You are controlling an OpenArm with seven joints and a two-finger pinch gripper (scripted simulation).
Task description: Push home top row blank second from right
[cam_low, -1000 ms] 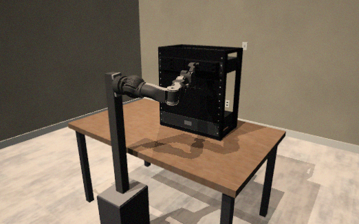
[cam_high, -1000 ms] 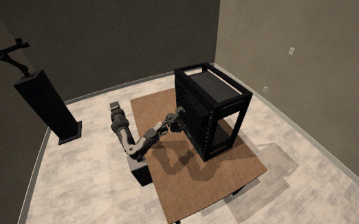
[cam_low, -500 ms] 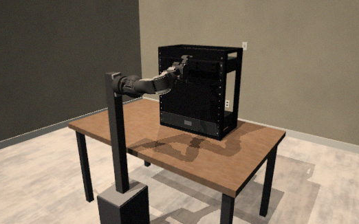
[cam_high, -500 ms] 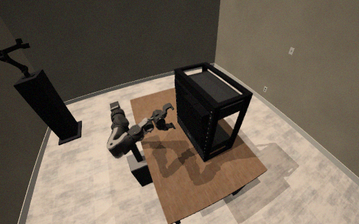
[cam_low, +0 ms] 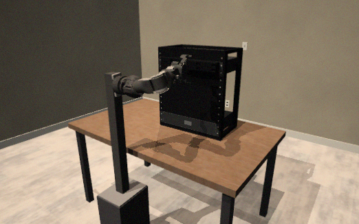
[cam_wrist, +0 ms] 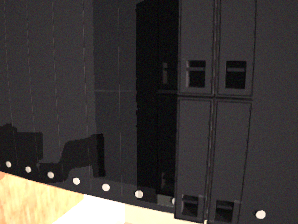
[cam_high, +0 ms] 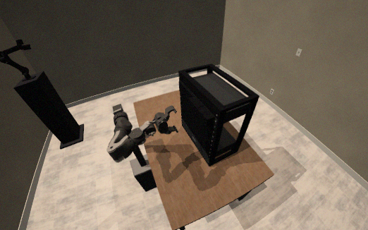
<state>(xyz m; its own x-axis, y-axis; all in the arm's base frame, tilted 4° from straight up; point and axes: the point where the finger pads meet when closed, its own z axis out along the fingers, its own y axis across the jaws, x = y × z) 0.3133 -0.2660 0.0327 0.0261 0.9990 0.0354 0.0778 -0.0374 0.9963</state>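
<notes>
Reaching from its post [cam_low: 116, 137] at the bench [cam_low: 221, 172] edge, the arm holds its pincer [cam_high: 168, 120] spread wide and pinching nothing, level with the upper front of the rack [cam_low: 234, 51]. Beyond it, the storage chassis [cam_high: 195, 116] sits high in the rack's front; the wrist view shows latched drive blanks [cam_wrist: 196, 129] beside one standing proud [cam_wrist: 116, 83]. Which blank is the target cannot be told.

The top view looked down from high in a room corner onto the surface [cam_high: 206, 183], rack [cam_high: 217, 106] and arm [cam_high: 128, 135]. The exterior view stood lower behind the arm's post [cam_low: 115, 137], facing the same rack front. The wrist view sat close against that front [cam_wrist: 213, 123].
</notes>
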